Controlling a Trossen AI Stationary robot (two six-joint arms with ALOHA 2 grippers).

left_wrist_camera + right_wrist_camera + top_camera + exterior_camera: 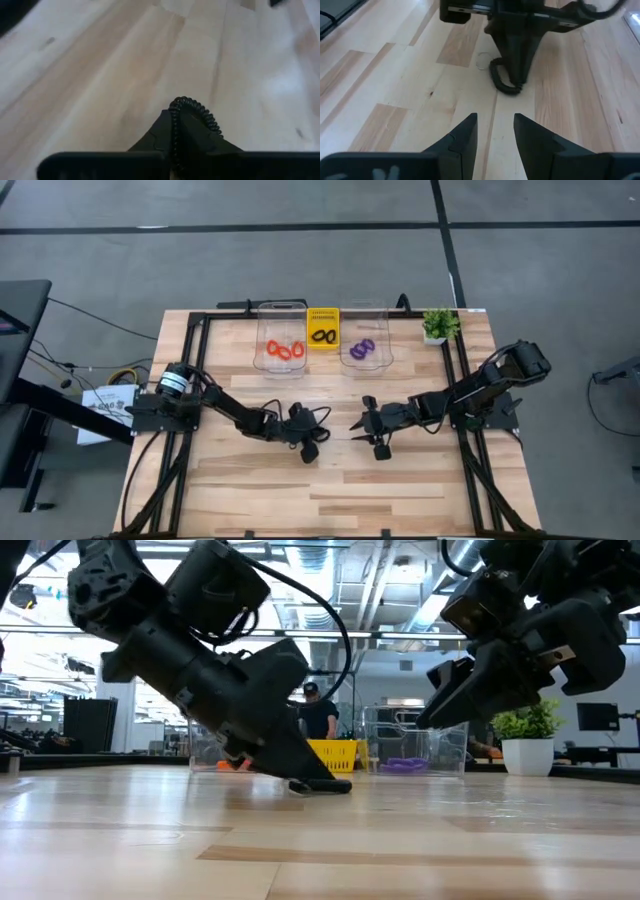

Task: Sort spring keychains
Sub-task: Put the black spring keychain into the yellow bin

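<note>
From above, my left gripper sits low at mid-table, my right gripper just across from it. At table level, my left fingers press down on a black spring keychain. Past my left wrist, the fingers are clenched on its coil. My right wrist view shows my right fingers parted, grasping nothing.

My left claw sat mid-table on a keychain, my right claw facing it, bins behind.
</note>
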